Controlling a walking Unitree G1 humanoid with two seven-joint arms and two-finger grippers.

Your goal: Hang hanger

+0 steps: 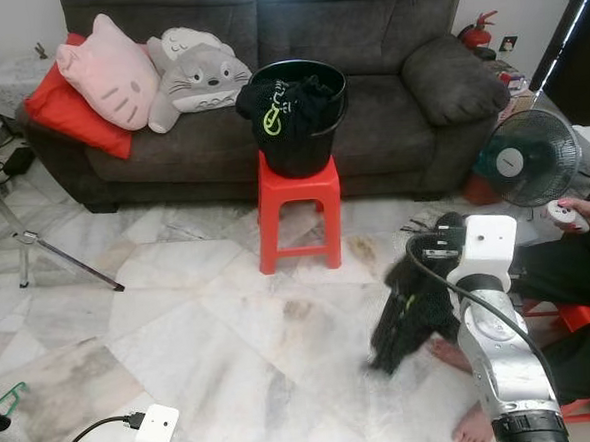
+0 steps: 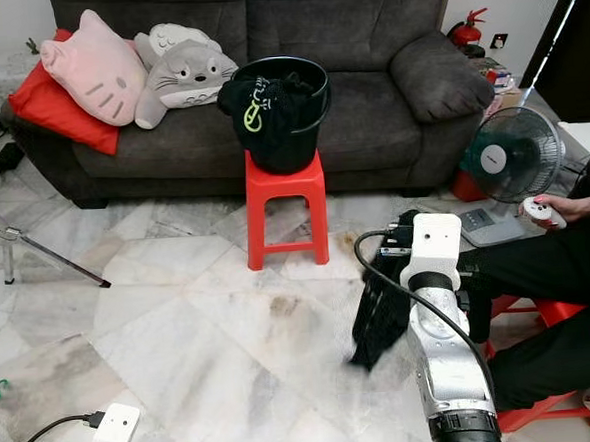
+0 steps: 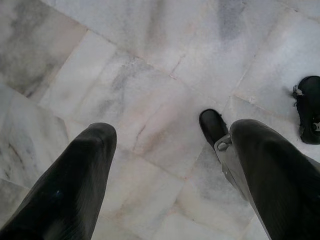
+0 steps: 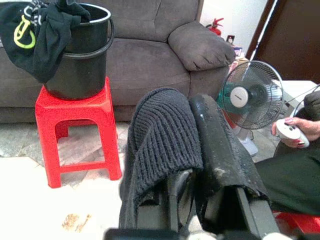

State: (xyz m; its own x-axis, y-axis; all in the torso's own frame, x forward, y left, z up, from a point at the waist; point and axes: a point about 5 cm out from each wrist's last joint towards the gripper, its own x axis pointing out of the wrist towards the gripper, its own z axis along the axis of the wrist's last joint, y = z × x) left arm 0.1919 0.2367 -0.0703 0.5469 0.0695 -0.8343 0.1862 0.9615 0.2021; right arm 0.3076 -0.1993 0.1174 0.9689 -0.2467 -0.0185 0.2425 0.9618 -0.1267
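**Q:** How far along are you with the hanger job?

**Me:** Early, I'd say. My right gripper (image 1: 433, 258) is clenched on a dark knitted garment (image 1: 411, 314) that dangles above the marble floor (image 1: 201, 327). I can't make out any hanger in it. The left gripper (image 3: 165, 165) is released, pointing at the floor. The black bucket (image 1: 304, 115) of clothes sits on the red stool (image 1: 297, 211) at about 11 o'clock from my right gripper, against the sofa (image 1: 364, 36). I see no rail anywhere, so the hanging is all still ahead.

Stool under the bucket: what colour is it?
Red. The stool shows best in the right wrist view, under the black bucket.
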